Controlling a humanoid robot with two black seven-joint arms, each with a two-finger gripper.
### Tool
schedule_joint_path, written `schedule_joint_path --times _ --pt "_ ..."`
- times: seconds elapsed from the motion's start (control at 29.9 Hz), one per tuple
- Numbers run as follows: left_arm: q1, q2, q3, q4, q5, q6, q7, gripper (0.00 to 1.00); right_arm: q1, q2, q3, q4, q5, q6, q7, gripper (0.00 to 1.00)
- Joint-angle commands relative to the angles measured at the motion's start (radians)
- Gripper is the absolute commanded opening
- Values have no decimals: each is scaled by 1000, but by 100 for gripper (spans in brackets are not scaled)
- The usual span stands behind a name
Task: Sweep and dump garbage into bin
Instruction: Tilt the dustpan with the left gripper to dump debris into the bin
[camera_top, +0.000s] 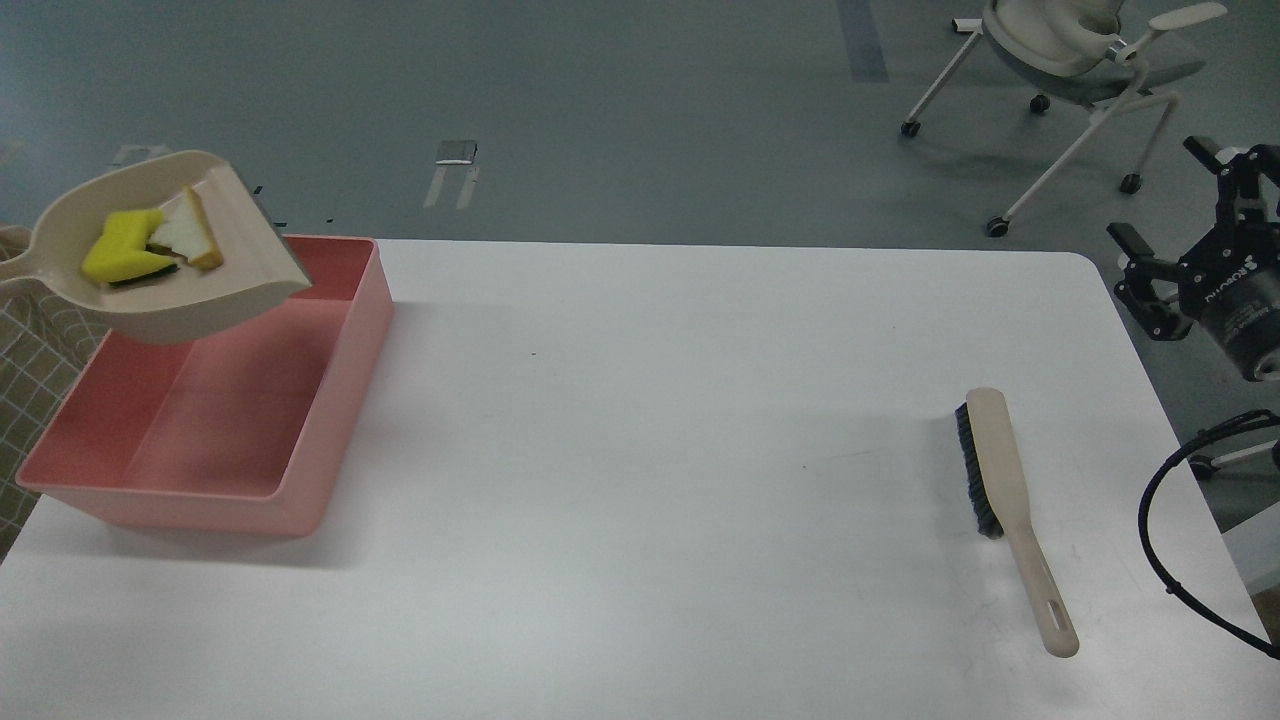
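Note:
The beige dustpan (235, 290) hangs in the air over the far left part of the pink bin (335, 400), its lip tilted down to the right. In it lie the garbage scraps: the yellow sponge chunk (120, 255) and the white bread slice (190, 232). The dustpan's handle runs off the left edge, and my left gripper is out of view there. The bin's inside looks empty. My right gripper (1162, 195) is off the table's right edge, open and empty.
The beige brush with black bristles (1000, 465) lies on the white table (650, 450) at the right, handle toward the front. An office chair (1070, 45) stands on the floor at the back right. A black cable (1160, 530) loops by the right edge.

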Motion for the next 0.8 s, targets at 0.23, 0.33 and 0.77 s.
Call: schedule_joint_path --times 0.23,0.33,0.77 --pt "198 60 -102 -4 32 -59 -3 5 -8 3 -4 0 4 0 1 88" --pt "198 80 -111 -35 34 -98 -1 5 -9 16 -3 1 4 0 1 88" --pt "178 315 -119 -67 224 -111 -16 5 -37 16 2 6 55 0 6 88"
